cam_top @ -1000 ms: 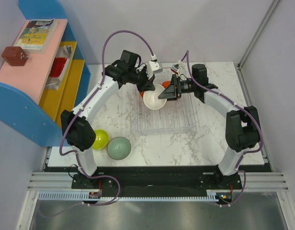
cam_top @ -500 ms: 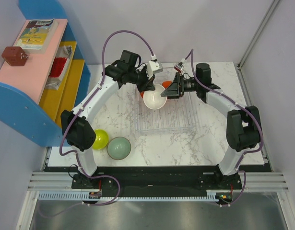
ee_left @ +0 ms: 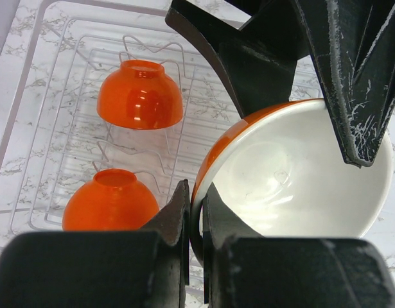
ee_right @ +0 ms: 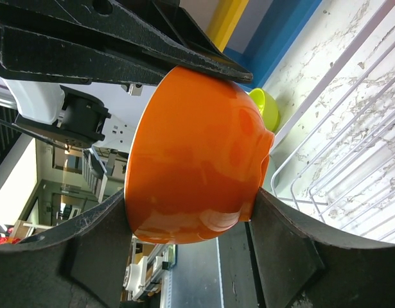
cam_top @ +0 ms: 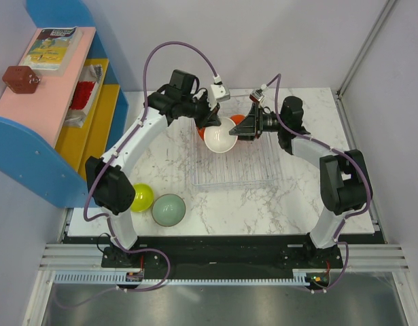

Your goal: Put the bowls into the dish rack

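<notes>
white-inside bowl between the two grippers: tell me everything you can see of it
The white-inside bowl is small, round and glossy, orange outside with a low foot ring. It is tilted, mouth toward the top camera, over the far end of the dish rack. The left gripper pinches its rim; the right gripper clamps it between mouth and foot.

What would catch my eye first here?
The left gripper and right gripper meet over the clear dish rack at the far middle, both clamped on one orange bowl, white inside. At the near left, a lime-yellow bowl and a grey-green bowl sit side by side.
</notes>
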`<action>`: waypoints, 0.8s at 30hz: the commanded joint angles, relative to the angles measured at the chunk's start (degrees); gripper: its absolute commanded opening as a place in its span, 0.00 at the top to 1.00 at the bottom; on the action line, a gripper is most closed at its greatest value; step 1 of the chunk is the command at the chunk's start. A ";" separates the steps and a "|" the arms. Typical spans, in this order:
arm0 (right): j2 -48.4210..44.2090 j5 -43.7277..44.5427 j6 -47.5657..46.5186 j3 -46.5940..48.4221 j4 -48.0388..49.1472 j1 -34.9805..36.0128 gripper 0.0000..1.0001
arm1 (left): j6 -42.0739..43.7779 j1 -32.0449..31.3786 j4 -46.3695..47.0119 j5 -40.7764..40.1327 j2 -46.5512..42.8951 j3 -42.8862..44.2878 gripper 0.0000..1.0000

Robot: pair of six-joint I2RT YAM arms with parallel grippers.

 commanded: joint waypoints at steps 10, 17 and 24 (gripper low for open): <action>-0.72 0.19 -3.05 1.43 -2.31 0.04 1.00 | -1.59 -0.20 1.57 2.64 -1.47 0.11 0.98; -1.51 5.90 -29.36 8.38 -33.92 -0.05 1.00 | -2.12 -0.20 1.92 2.73 -2.26 -0.59 0.80; -2.04 9.50 -30.58 8.28 -35.84 -0.49 1.00 | -2.65 0.06 2.89 2.29 -3.41 -2.61 0.44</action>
